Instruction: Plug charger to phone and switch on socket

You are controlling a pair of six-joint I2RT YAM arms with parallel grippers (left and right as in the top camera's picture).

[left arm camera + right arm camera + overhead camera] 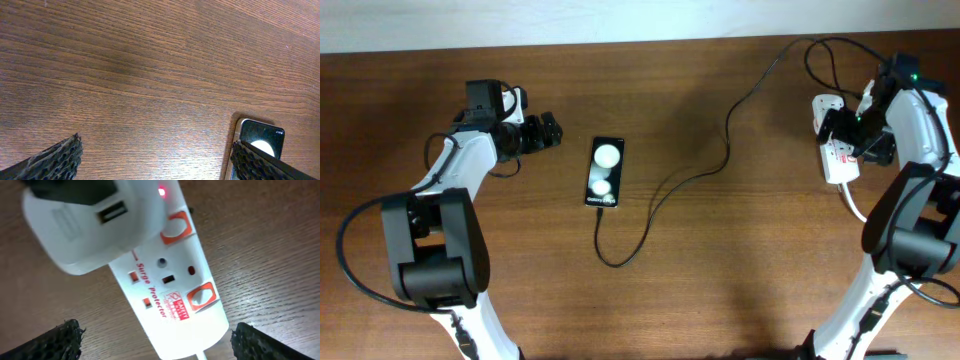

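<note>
My left pincer [552, 130] is spread wide just left of the phone [604, 172], which lies flat mid-table [720, 290]. The charger [597, 232] meets the phone's bottom edge and loops off right toward the socket [170, 280]. My right pincer [156, 332] hangs open over the socket, red light [161, 191] lit.

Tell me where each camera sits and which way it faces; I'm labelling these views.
Overhead: fixed above the table, looking straight down at phone, charger and socket; left arm and right arm show.
Left wrist: on the left arm, looking down at the table and the phone's end; left gripper open at the bottom corners.
Right wrist: close above the socket, its red lamp lit; right gripper open at the bottom corners.
Shared: phone in overhead and left wrist; socket in overhead and right wrist.
</note>
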